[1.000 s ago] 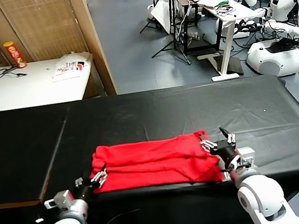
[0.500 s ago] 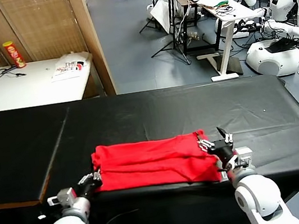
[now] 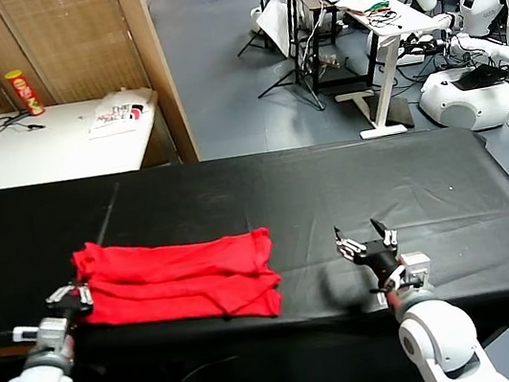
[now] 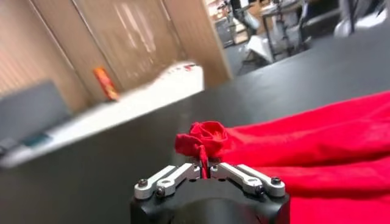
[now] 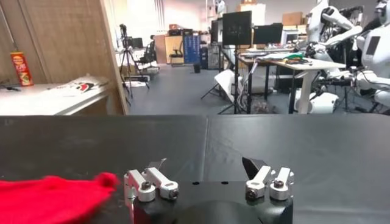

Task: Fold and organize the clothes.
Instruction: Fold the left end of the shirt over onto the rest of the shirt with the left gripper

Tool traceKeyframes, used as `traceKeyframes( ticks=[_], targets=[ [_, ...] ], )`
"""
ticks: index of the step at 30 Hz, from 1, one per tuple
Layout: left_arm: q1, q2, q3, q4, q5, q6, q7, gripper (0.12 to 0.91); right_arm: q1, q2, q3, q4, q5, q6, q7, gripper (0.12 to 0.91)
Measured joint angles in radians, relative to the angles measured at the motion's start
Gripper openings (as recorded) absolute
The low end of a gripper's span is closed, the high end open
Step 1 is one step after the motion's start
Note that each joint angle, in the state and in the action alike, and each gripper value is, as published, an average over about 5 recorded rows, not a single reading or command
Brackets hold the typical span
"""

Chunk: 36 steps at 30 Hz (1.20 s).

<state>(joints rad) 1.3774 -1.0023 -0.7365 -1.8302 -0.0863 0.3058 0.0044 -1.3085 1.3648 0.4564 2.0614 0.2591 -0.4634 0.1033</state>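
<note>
The clothes, a folded bright red T-shirt, lie on the black table at the near left. My left gripper is shut on the shirt's left end; a bunched red fold sits pinched between its jaws. My right gripper stands open over bare black cloth near the front edge, well to the right of the shirt. In the right wrist view only the shirt's tip shows beside the open right gripper.
A white side table behind at the left holds an orange can and a white printed garment. A wooden screen stands behind it. Desks, stands and other robots fill the back right.
The left gripper shut on the shirt's left end and dragged the whole shirt to the left along the table. The right gripper stayed open in place, and the shirt slid away from it.
</note>
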Motion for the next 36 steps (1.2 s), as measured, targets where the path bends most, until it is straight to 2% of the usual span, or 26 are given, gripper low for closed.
traceKeyframes(
  ticks=[6,11,15,19,24,36],
  targets=[
    [0.004,-0.041,0.059,-0.084,-0.04,0.081,-0.035,0.163,-0.02,0.0,0.019,0.016,-0.004,0.002,-0.001,0.798],
    [-0.004,-0.122,0.139,-0.204,-0.199,0.18,-0.093,0.163,-0.035,0.006,0.033,0.028,-0.007,0.004,-0.001,0.798],
    [-0.028,-0.196,0.206,-0.259,-0.315,0.224,-0.115,0.163,-0.046,0.016,0.037,0.034,-0.017,0.004,-0.001,0.798],
    [-0.056,-0.257,0.269,-0.27,-0.357,0.233,-0.119,0.163,-0.055,0.027,0.038,0.036,-0.027,0.006,-0.002,0.798],
    [-0.072,-0.317,0.33,-0.256,-0.352,0.229,-0.118,0.163,-0.056,0.035,0.039,0.036,-0.031,0.006,-0.002,0.798],
    [-0.079,-0.397,0.38,-0.211,-0.319,0.202,-0.118,0.163,-0.05,0.045,0.03,0.023,-0.053,0.008,-0.005,0.798]
  ],
)
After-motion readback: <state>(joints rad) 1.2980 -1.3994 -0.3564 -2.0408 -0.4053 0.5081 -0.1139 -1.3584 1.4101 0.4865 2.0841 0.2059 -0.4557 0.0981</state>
